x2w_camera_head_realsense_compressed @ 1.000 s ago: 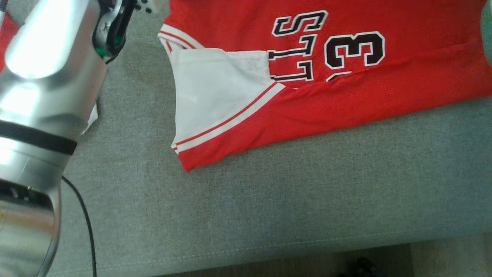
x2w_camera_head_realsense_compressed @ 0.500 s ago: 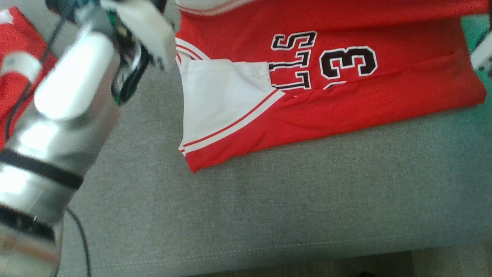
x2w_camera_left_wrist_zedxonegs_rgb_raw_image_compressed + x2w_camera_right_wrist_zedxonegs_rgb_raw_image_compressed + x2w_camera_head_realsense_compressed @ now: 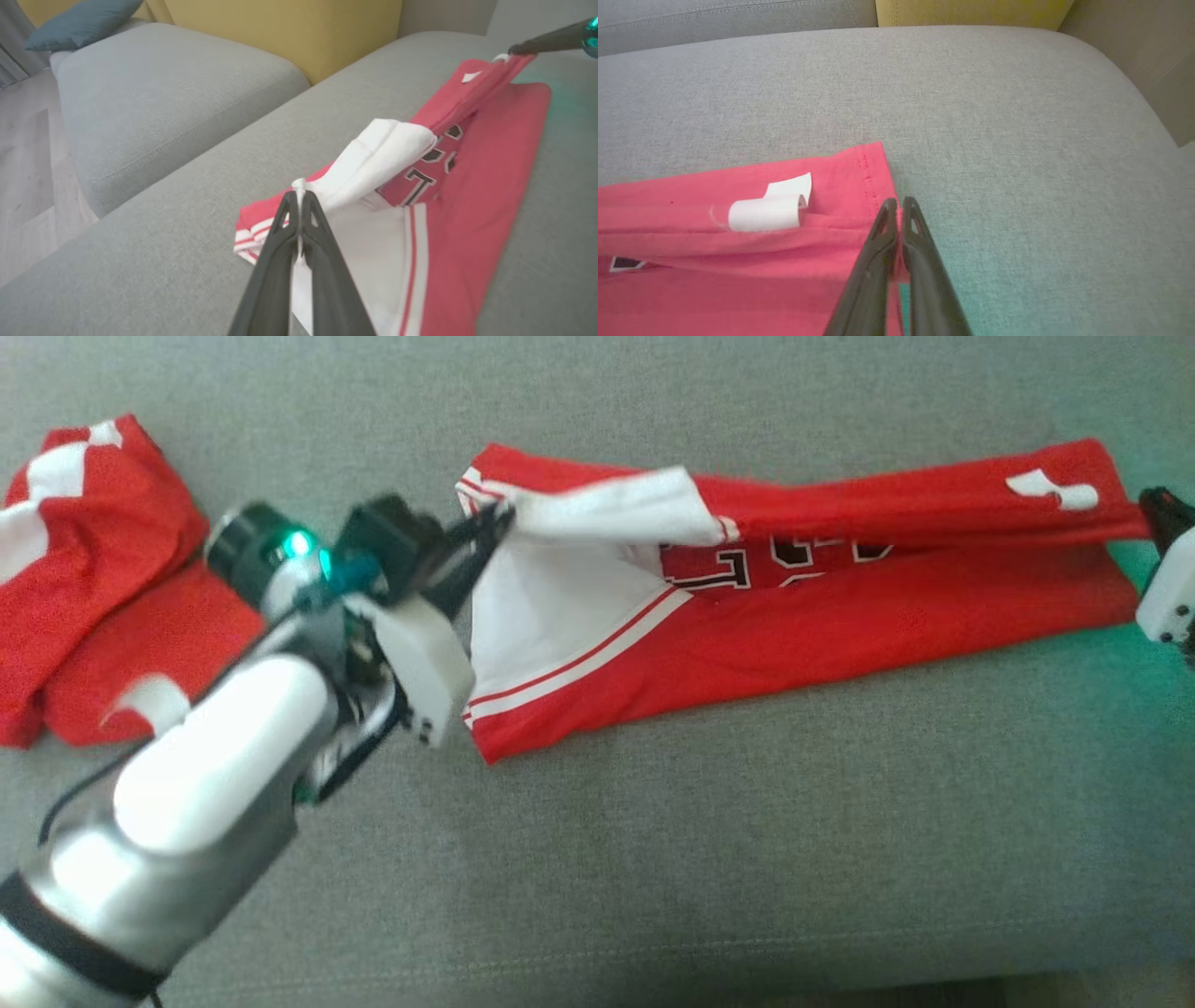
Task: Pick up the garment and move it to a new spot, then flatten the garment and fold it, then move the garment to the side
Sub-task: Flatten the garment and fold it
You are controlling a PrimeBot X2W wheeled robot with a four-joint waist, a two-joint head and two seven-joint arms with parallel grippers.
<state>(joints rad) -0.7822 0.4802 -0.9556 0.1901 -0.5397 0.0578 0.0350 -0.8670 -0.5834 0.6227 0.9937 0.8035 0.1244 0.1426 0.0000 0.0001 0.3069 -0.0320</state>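
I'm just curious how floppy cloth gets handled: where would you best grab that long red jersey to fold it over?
Probably by the two end corners of its far long edge, one from each short end. The jersey lies as a long strip, so pinching both corners keeps that edge taut; the left hand and right hand are shut there now.
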